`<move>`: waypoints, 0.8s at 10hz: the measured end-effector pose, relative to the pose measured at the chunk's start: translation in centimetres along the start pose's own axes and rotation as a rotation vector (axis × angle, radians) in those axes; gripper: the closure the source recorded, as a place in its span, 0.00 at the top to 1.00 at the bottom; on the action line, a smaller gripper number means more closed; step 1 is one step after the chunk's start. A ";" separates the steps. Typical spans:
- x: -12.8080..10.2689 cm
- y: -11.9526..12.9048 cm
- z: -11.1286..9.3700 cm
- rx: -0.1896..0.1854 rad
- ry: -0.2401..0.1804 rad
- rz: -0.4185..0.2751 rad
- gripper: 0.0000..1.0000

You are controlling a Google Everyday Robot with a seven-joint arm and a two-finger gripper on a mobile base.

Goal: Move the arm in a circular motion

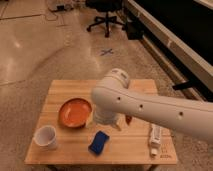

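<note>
Now large glossy white robot arm (150, 107) reaches in from 3 o'clock over light wooden table (60, 92). Gripper (106, 116) low at table centre, mostly hidden; grip state cannot be told. Round orange bowl (75, 112) at its 9 o'clock, bare orange inside. White cup (46, 136) at 8 o'clock, blue sponge (99, 142) at 6.

A pale, glossy floor (30, 50) is seen, with light reflected on it in soft patches. A blue cross (106, 51) is marked on it. A black wheeled office chair (106, 17) is placed at the far end, with cables (60, 7) laid nearby. A long dark counter (175, 35) is run along the right of the view. The wooden worktop (65, 90) is set in the foreground, and the pincer (107, 119) is held low over its middle, largely hidden.
</note>
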 end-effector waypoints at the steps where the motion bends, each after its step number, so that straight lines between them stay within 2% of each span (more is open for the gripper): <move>1: 0.4 2.5 -0.8 0.004 0.025 0.054 0.80; 3: 1.7 12.0 -2.4 -0.025 0.078 0.248 0.80; 4: 2.1 15.8 -2.8 -0.047 0.095 0.320 0.80; 6: 3.3 26.2 -3.0 -0.133 0.117 0.509 0.80; 8: 5.1 32.6 -2.4 -0.210 0.128 0.633 0.80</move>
